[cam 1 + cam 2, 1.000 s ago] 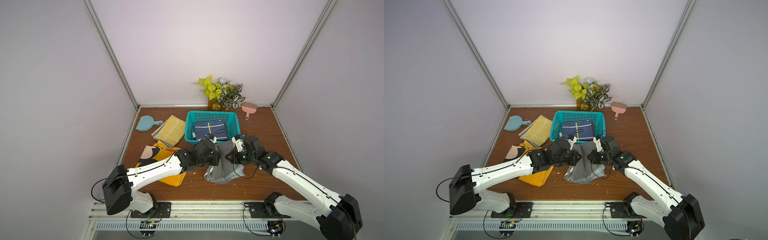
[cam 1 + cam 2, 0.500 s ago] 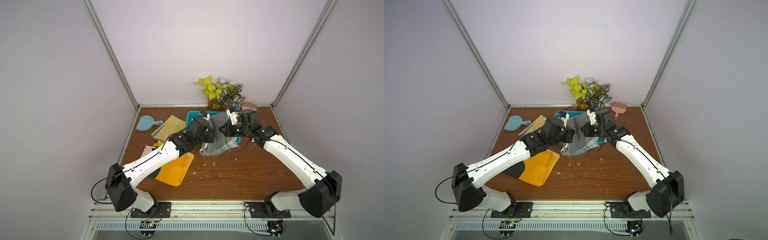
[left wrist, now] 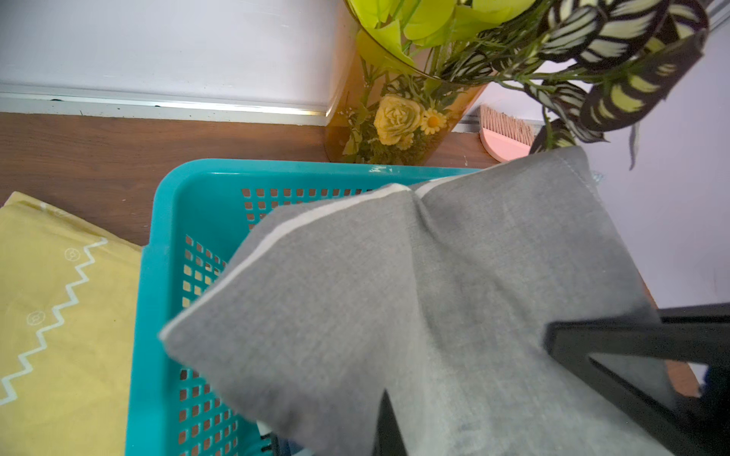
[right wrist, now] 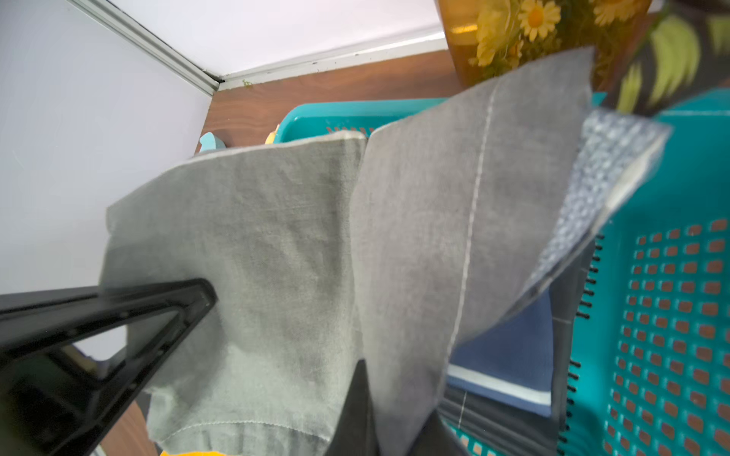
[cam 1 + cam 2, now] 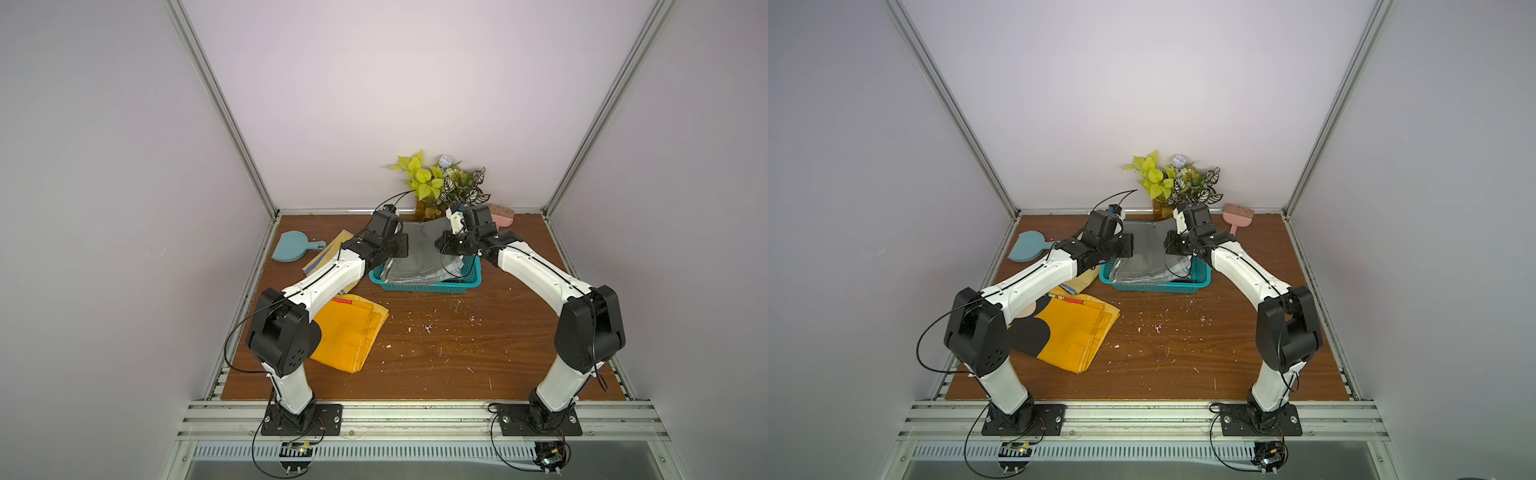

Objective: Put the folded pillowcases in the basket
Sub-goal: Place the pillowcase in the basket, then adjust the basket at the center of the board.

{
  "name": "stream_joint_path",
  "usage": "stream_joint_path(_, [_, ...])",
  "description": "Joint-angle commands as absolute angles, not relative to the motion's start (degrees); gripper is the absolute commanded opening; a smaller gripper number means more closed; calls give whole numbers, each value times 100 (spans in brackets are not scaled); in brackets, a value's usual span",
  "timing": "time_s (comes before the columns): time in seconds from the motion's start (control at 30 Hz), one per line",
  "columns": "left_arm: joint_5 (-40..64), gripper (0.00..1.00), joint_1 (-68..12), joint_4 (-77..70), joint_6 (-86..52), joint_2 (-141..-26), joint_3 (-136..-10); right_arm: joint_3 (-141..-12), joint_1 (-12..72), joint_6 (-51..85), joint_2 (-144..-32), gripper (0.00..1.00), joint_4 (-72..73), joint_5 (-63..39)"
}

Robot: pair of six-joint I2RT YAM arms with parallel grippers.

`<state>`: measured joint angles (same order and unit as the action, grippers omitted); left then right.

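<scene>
Holding the pillowcase [image 5: 419,259] over the basket [image 5: 428,287], its lower end already inside; my left gripper [image 5: 402,248] and right gripper [image 5: 444,246] each pinch a side edge tight; next I should lower, then release.

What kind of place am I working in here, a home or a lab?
Most likely a lab test cell, not a home: plain panels framed by aluminium posts, arms bolted to a front rail, and staged props like the flower vase on a wood-grain table.
</scene>
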<state>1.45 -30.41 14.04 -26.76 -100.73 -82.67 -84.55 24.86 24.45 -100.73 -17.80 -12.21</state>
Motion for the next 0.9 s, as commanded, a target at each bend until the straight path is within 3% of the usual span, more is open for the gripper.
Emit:
stream_joint_path(0.0, [309,0,-2876,1109,-2511,-10230,-8442,-8877,2413,2243,-10193,7,-1504,-1118])
stream_joint_path(0.1, [328,6,-2808,1098,-2474,-10406,-8433,-8936,2408,2231,-10423,14,-1527,-1127])
stream_joint_path(0.23, [268,45,-2771,1213,-2434,-10553,-8437,-8813,2408,2223,-10534,32,-1523,-1096])
stream_joint_path(0.27, [252,59,-2775,1230,-2434,-10543,-8420,-8737,2408,2245,-10501,38,-1480,-1061])
stream_joint_path(0.4, [-1,78,-2754,1264,-2479,-10389,-8313,-8558,2408,2276,-10257,53,-1384,-913])
stream_joint_path(0.53, [-247,90,-2746,1403,-2521,-10099,-8289,-8339,2408,2232,-9761,60,-1426,-682])
stream_joint_path(0.87, [-152,92,-2751,1544,-2788,-8954,-7432,-6670,2178,2097,-8127,67,-1652,46])
